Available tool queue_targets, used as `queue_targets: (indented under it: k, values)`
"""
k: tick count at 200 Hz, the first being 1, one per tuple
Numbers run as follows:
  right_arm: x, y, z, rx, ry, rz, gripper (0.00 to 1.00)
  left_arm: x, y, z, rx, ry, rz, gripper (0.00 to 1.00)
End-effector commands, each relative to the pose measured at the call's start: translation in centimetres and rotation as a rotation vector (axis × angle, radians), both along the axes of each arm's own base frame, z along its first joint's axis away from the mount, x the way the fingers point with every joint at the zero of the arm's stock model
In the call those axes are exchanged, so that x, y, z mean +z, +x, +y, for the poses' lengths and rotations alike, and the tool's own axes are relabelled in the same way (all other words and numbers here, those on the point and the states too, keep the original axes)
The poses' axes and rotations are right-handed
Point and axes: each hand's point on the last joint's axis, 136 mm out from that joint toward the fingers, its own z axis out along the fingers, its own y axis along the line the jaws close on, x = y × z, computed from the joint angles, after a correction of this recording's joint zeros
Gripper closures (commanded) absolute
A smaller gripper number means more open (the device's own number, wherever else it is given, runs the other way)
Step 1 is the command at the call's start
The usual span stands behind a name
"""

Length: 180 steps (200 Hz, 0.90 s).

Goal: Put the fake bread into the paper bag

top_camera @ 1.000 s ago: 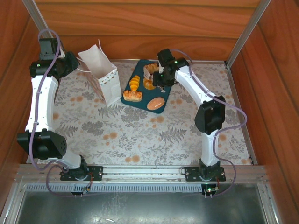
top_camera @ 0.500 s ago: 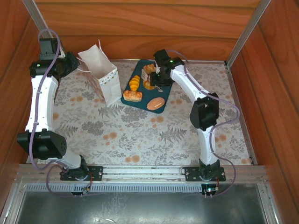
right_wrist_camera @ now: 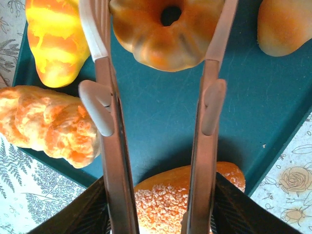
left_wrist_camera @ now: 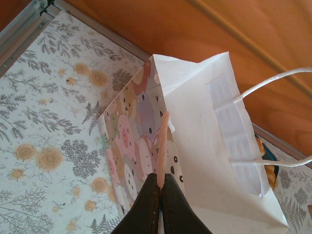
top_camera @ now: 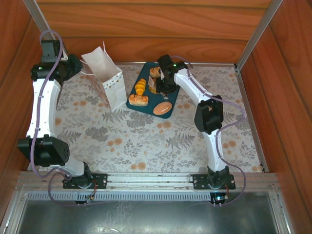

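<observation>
- Top view: table covered by a floral cloth (top_camera: 146, 141) in grey and orange, wood-panel walls (top_camera: 146, 24) on three sides, metal rail (top_camera: 146, 179) along the near edge.
- The paper bag (top_camera: 106, 80) stands open at the far left, with the left gripper (top_camera: 84, 72) at its rim. The teal tray (top_camera: 150, 101) lies just right of the bag and carries the bread (top_camera: 138, 100). The right gripper (top_camera: 156, 85) is low over the tray's far half.
- Left wrist view: the black fingers (left_wrist_camera: 148, 204) are pressed together, holding nothing, their pinkish tips in front of the printed side of the paper bag (left_wrist_camera: 204, 161). Cloth (left_wrist_camera: 44, 146) lies below, wall (left_wrist_camera: 195, 29) behind.
- Right wrist view: the right gripper (right_wrist_camera: 161, 19) is spread wide, one finger on each side of a ring bun (right_wrist_camera: 161, 41); I cannot tell if they touch it.
- On the tray (right_wrist_camera: 273, 97) are a yellow croissant (right_wrist_camera: 51, 41), a pull-apart roll (right_wrist_camera: 48, 126), a seeded loaf (right_wrist_camera: 161, 195) and a plain bun (right_wrist_camera: 285, 24).
</observation>
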Motion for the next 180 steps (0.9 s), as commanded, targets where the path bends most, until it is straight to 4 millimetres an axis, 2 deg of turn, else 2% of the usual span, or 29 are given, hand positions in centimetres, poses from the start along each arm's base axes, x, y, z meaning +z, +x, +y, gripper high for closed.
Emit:
queue_targets:
  k: [1, 25, 51, 125, 156, 180]
  values:
    - [0.1, -0.1, 0.4, 0.017, -0.004, -0.005, 0.51, 0.4, -0.3, 0.0, 0.000, -0.016, -0.007, 1.00]
    - [0.5, -0.2, 0.4, 0.016, 0.004, -0.009, 0.57, 0.4, -0.3, 0.0, -0.001, -0.016, -0.007, 1.00]
    - [2.0, -0.3, 0.3, 0.008, 0.023, -0.031, 0.61, 0.4, -0.4, 0.0, 0.002, -0.016, -0.007, 1.00]
    - [6.7, -1.5, 0.0, -0.046, 0.125, -0.112, 0.62, 0.4, -0.3, 0.0, 0.000, -0.017, -0.006, 1.00]
    - [9.2, -2.1, 0.1, -0.058, 0.182, -0.146, 0.63, 0.4, -0.2, 0.0, 0.000, -0.019, -0.008, 1.00]
    - [12.4, -2.8, 0.2, -0.059, 0.258, -0.195, 0.64, 0.5, -0.2, 0.0, 0.001, -0.018, -0.010, 1.00]
